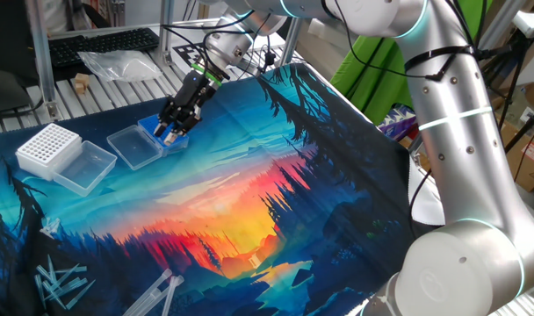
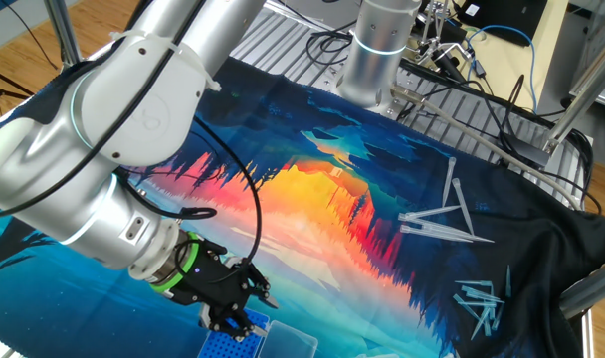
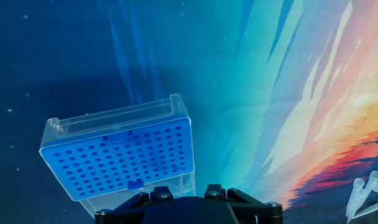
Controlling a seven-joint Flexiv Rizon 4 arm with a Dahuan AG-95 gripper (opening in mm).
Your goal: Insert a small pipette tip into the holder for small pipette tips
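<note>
Holder (image 3: 120, 158) long axis tilted left-right.

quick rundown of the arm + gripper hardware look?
Arm: glossy silver-white rounded links, with glowing teal rings at the joints. Black cables run loose along it. Gripper: black, two-finger, on a black wrist section with a green ring behind it; in the hand view its two black jointed fingers show at the bottom edge.

White rack (image 1: 47, 147) with bigger holes at mat's (image 1: 337, 175) left edge, clear open lid (image 1: 85, 167) just beside it. Black keyboard (image 1: 100, 44) and crinkled plastic bag (image 1: 122, 64) on slatted table (image 1: 118, 92) behind. Loose clear pipette tips (image 2: 442, 221) scattered on sunset-forest mat, more heaped near its edge (image 2: 482, 298).
</note>
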